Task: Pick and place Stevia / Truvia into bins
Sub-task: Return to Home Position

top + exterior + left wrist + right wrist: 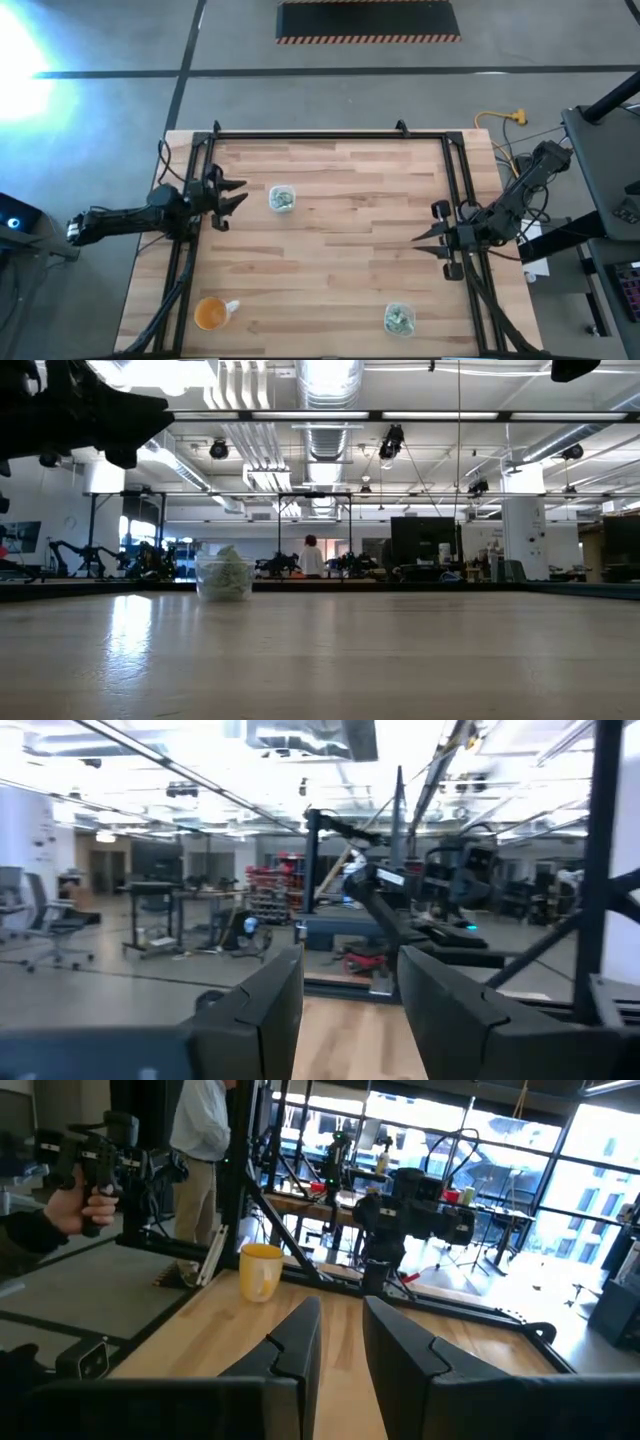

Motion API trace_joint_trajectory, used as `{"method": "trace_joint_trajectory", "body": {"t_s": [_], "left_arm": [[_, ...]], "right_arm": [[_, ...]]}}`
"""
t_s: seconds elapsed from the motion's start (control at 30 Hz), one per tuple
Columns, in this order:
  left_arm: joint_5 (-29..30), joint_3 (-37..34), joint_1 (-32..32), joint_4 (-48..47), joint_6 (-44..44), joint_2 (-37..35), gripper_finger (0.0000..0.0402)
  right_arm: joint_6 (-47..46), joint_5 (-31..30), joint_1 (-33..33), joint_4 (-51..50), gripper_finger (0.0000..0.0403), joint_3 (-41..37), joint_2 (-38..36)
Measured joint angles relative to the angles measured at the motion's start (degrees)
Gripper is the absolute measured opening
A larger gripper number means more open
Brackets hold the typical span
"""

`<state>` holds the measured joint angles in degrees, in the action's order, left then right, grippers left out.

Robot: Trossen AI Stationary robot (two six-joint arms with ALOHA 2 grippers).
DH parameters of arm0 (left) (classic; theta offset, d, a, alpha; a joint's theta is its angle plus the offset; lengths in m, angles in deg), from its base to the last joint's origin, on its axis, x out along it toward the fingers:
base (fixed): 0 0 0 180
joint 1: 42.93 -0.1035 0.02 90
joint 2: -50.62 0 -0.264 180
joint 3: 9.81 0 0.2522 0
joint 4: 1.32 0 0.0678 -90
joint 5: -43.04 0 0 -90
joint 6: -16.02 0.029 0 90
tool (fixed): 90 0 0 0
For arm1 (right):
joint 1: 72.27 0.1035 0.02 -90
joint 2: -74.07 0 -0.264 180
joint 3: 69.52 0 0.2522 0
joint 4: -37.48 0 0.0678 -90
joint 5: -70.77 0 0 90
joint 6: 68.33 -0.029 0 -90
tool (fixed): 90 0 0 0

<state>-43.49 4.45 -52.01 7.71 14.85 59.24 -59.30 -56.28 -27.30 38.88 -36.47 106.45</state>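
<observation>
Two clear bins stand upright on their bases on the wooden table: one at the far left [282, 198], also in the low view [224, 575], and one near the front right [399, 319]. Each holds pale green Stevia / Truvia packets [283, 201]. My left gripper [232, 197] hovers at the table's left side, just left of the far bin. It is open, with nothing between its fingers [350, 960]. My right gripper [425, 240] hovers at the right side, pointing toward the table's middle. It stands narrowly open and holds nothing [342, 1315].
An orange-tinted cup [210, 314] stands at the front left corner and also shows in the right wrist view [260, 1270]. A black frame [330, 135] runs along the table's edges. Beyond the table a person's hand [85, 1205] holds a controller.
</observation>
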Motion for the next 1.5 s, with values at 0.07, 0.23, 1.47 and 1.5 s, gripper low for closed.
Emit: {"method": "trace_joint_trajectory", "body": {"t_s": [0.07,0.23,1.47,1.5], "left_arm": [[0.0,0.0,1.1,-0.3,0.0,-0.1,0.0148],[0.0,0.0,3.3,-0.8,0.6,1.0,0.0148],[4.4,-0.2,3.2,-5.4,6.1,0.7,0.0148],[4.4,-0.2,3.2,-5.4,6.1,0.7,0.0148]], "right_arm": [[0.0,0.0,0.0,0.0,0.0068,0.0,0.0],[-0.3,0.0,0.0,0.0,0.0068,-0.1,0.0],[-0.7,42.5,-31.4,-14.9,0.0068,-5.5,-15.5],[-0.3,42.6,-32.1,-15.5,0.0068,-5.5,-15.7]]}}
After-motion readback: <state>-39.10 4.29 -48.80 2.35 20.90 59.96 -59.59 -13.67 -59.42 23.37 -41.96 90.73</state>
